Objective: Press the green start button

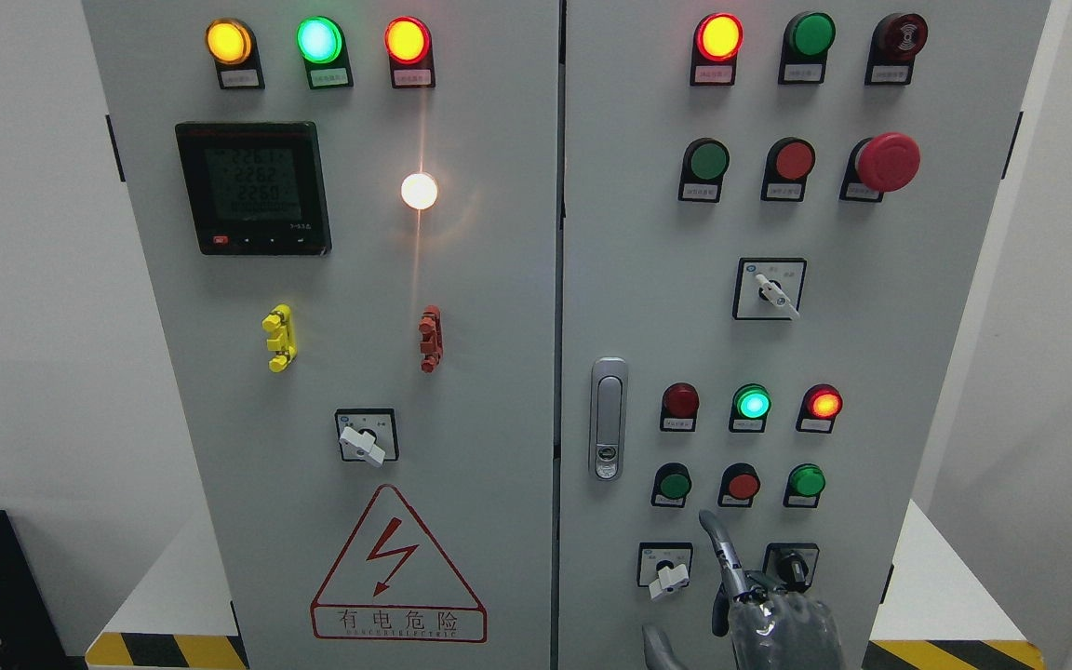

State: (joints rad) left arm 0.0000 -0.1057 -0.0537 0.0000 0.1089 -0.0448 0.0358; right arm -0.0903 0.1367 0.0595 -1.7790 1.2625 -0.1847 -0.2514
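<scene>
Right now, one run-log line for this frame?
phase: approach | right hand: index finger raised, below button row | green button: not touched | left hand: unseen

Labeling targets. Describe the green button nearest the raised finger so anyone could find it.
On the cabinet's right door, find the lowest row of three round buttons. The green button is leftmost there, right of the door handle; its neighbour is red, and the other green sits at the far end.

White walls flank hazard-striped floor edging.
</scene>
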